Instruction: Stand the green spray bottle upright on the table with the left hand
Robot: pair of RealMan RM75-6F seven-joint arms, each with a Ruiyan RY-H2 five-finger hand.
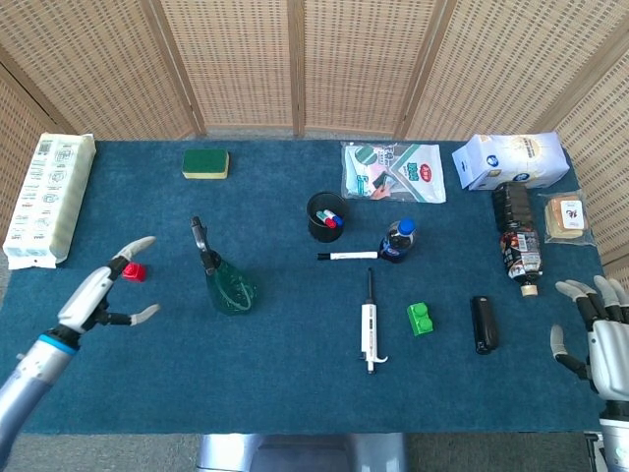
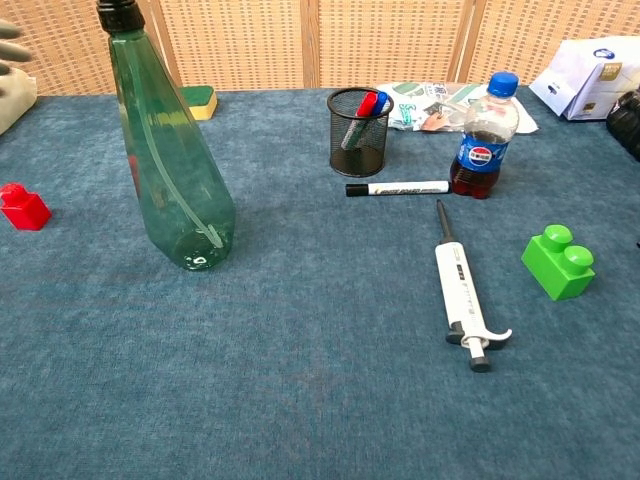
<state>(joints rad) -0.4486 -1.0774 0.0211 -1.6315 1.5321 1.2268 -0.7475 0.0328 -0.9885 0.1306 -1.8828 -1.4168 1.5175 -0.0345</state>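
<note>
The green spray bottle stands upright on the blue table, its black nozzle at the top. My left hand is well off to its left, fingers spread and holding nothing, close to a red brick. In the chest view only some fingertips of that hand show at the top left edge. My right hand hovers open at the table's right front edge.
A mesh pen cup, cola bottle, marker, pipette and green brick lie right of the spray bottle. A sponge and a long packet sit at the back left.
</note>
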